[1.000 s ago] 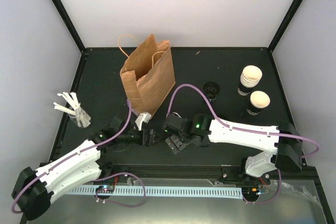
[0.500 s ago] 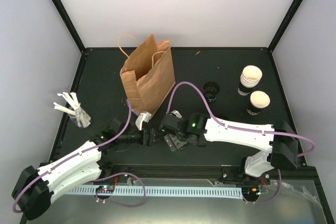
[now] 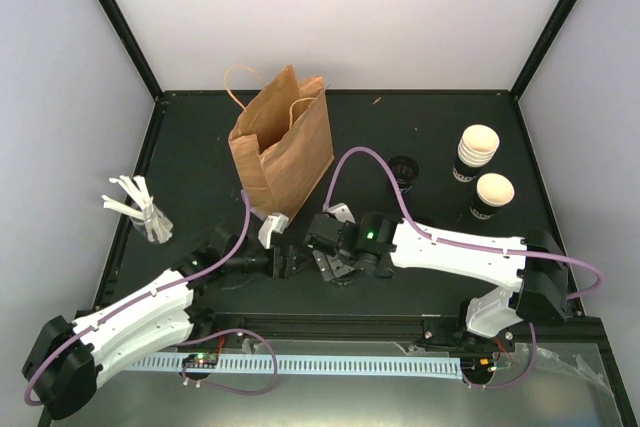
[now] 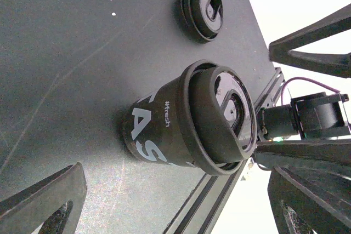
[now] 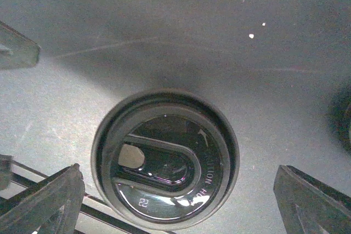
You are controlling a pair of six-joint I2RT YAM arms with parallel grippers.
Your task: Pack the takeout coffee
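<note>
Surface: matte black table (image 3: 450,127), scuffed, specked.
Room: plain white walls (image 3: 350,17).
My fingers: left gripper (image 4: 175,206), right gripper (image 5: 175,190) spread wide, lidded cup (image 4: 164,135) between.

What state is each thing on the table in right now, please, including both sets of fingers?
lidded cup, upright, lid on, not gripped.
left fingers, open, either side of the lidded cup.
right fingers, open, over the lidded cup.
spare lid, lying loose, on no cup.
paper bag, standing upright.
single cup, upright, no lid.
cup stack, nested, upright, no lid.
</note>
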